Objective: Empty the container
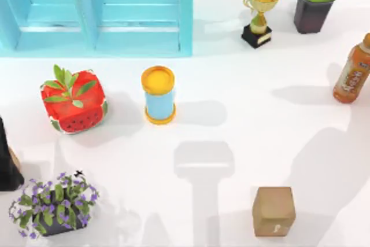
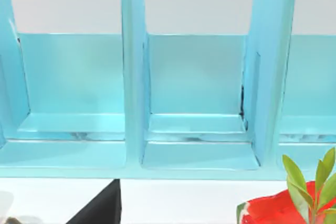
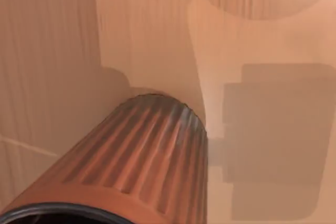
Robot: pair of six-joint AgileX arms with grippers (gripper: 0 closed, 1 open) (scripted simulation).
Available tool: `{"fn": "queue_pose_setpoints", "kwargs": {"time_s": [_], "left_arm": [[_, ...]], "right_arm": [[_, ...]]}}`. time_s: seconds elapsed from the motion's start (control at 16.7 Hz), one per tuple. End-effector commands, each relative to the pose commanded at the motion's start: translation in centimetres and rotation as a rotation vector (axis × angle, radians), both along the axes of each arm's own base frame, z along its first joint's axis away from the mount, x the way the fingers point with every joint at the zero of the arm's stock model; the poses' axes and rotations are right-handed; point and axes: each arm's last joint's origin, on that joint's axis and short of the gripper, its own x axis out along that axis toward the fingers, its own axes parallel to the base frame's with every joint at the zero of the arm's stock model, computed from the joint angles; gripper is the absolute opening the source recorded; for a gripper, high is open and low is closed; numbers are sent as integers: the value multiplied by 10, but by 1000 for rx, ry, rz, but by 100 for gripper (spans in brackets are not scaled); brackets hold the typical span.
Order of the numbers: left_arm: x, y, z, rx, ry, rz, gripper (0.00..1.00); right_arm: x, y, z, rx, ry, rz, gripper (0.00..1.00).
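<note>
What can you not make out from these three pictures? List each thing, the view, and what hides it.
- Black object, top view: cut off by the left edge.
- Blue shelf, top view: its upper part runs past the top edge.
- Watermelon-patterned cube, left wrist view: cut off at the corner.
- Ribbed orange cylinder, right wrist view: cropped by the bottom edge, identity unclear.
- Both claws: open or shut cannot be judged.
</note>
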Motion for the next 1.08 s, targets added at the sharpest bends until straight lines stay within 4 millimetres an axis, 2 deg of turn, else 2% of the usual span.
{"fn": "queue_pose_setpoints", "kwargs": {"time_s": [0.18,0.96,1.08], "left_arm": [[0,0,0,0,0,0,100],[0,0,0,0,0,0,100],[0,0,0,0,0,0,100]], "right_arm": [[0,0,0,0,0,0,100],[0,0,0,0,0,0,2],[0,0,0,0,0,0,0]]}}
